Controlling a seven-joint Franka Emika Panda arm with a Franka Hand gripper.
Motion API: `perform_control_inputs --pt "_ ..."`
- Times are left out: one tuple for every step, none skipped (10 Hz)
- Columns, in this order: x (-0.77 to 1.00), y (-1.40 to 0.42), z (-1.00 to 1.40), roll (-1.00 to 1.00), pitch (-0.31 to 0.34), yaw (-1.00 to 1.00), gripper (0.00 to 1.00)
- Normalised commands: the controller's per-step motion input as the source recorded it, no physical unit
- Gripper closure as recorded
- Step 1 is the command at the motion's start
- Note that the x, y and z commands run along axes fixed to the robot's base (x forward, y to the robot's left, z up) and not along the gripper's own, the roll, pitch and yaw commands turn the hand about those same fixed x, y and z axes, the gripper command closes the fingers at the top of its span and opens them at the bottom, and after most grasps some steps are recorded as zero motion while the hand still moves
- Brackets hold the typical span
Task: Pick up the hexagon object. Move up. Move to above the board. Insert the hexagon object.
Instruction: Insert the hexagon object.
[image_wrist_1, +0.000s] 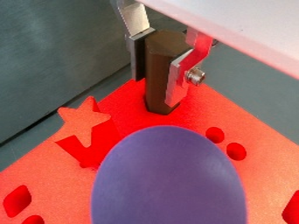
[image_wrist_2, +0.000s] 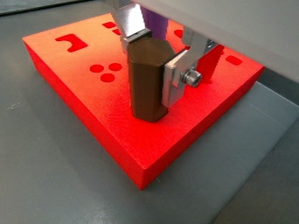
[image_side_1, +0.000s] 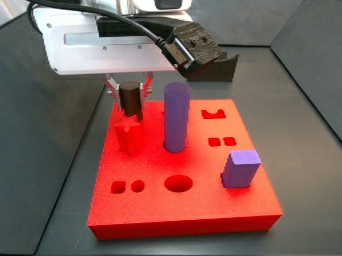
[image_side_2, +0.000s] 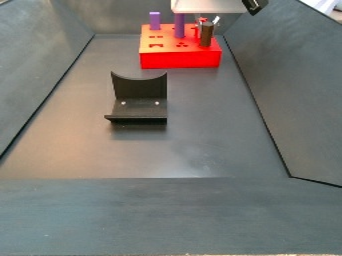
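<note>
Claw (image_wrist_2: 158, 59) over the board (image_wrist_2: 105, 109), fingers clamped on the hexagon (image_wrist_2: 147, 80), silver plates on two opposite faces. Post upright, its lower end at the red top face; in both wrist views it appears to meet the surface, but whether it sits in a hole or only rests on top cannot be told.

In a wrist view the hexagon (image_wrist_1: 156, 77) stands near one board edge, with grey desk (image_wrist_1: 52, 61) just beyond that edge. A star-shaped block stands just beside the post, and the rounded top of the purple cylinder (image_wrist_1: 167, 179) fills the near field, close to the claw (image_wrist_1: 163, 54).

In a side view the claw (image_side_1: 130, 88) hangs at the board's (image_side_1: 174, 205) rear-left part, the hexagon (image_side_1: 131, 104) just beside the cylinder (image_side_1: 175, 117), not touching. Purple cube (image_side_1: 242, 168) sits near the board's right edge, well apart from the post. Round hole (image_side_1: 178, 183) and small holes along the front edge are open. Little room between post and cylinder; more free space toward the board's front edge.

In a side view the board (image_side_2: 181, 55) sits at the far end of the desk (image_side_2: 174, 140), the claw (image_side_2: 207, 22) above it. The fixture (image_side_2: 138, 98) stands mid-desk, well apart from the board; wide bare floor around it.
</note>
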Motion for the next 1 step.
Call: perform_control_inputs --pt "0.0 0.0 0.0 0.05 0.0 0.0 1.0"
